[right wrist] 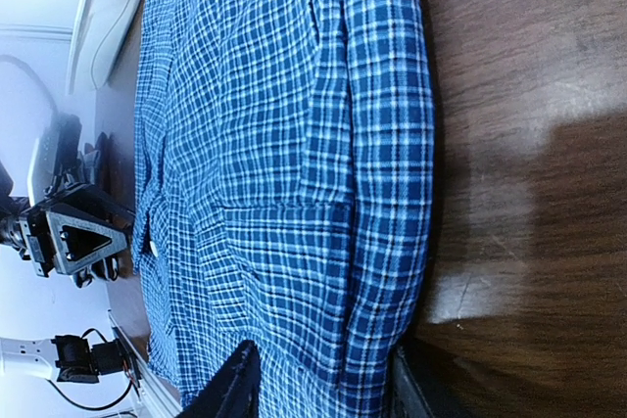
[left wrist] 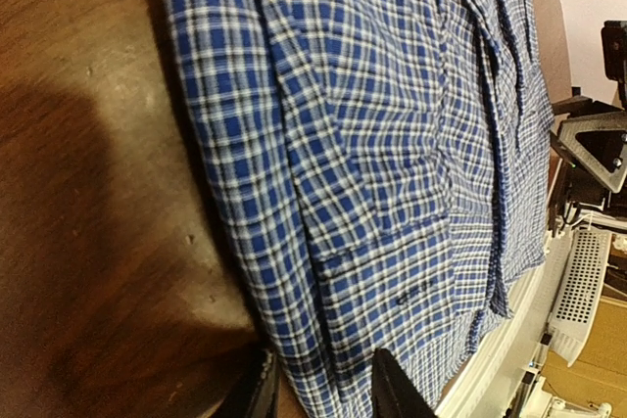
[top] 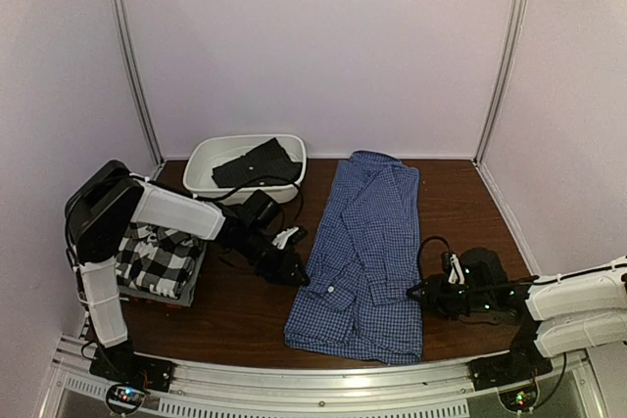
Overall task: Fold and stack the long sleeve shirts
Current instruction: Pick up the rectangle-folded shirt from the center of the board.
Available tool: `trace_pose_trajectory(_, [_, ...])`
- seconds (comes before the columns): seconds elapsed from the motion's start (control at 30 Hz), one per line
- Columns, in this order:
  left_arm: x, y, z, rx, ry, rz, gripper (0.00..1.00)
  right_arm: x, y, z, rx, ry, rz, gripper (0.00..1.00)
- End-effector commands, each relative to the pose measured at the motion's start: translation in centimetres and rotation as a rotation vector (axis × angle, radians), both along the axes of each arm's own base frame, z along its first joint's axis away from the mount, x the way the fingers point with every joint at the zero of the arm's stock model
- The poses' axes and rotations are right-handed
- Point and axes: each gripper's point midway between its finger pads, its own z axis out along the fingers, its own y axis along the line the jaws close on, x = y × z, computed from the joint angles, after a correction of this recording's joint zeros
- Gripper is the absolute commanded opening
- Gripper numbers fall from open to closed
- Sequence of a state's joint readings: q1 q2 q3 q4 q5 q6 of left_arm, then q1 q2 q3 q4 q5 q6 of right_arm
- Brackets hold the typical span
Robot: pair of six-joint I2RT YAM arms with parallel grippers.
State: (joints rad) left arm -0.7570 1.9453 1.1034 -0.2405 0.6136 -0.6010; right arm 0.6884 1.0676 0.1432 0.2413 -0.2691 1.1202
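Observation:
A blue-and-white check long sleeve shirt (top: 362, 247) lies flat down the middle of the table, its sleeves folded in. My left gripper (top: 297, 275) sits low at its left edge. In the left wrist view the jaws (left wrist: 323, 354) stand apart astride that edge of the shirt (left wrist: 392, 144), one finger on the wood and one over the cloth. My right gripper (top: 419, 291) mirrors this at the right edge; its jaws (right wrist: 321, 349) straddle the folded side of the shirt (right wrist: 284, 144). The cloth lies flat, not lifted. A black-and-white plaid shirt (top: 157, 256) lies folded on a pile at the left.
A white oval basin (top: 201, 165) with dark cloth inside stands at the back left. Walls close the table at the back and both sides. A metal rail (top: 323, 379) runs along the near edge, just below the shirt's hem.

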Motion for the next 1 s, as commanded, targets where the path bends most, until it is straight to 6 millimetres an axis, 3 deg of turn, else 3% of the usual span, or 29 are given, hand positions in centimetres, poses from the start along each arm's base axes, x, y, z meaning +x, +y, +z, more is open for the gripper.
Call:
trace_pose_trajectory(0.0, [-0.9,-0.8,-0.2,-0.033,0.022,-0.019,0.33,-0.5,-0.5,-1.1,-0.034,0.024,0.015,0.43])
trace_pose_trajectory(0.27, [-2.5,-1.8,-0.3,-0.058,0.069,-0.046,0.22,-0.9,-0.1,-1.1,-0.014,0.031,0.037,0.26])
trace_pose_trajectory(0.53, [-3.9,-2.0,0.6,-0.087,0.082,-0.063,0.0,-1.6,0.4,-0.8,0.022,0.037,0.062,0.0])
trace_pose_trajectory(0.77, [-5.5,-1.2,2.2,-0.131,0.099,-0.064,0.0,-2.7,0.3,0.3,0.058,0.034,0.056,0.0])
trace_pose_trajectory(0.97, [-5.4,-2.4,5.1,-0.225,0.107,-0.082,0.0,-1.5,0.3,2.8,0.061,-0.035,0.033,0.0])
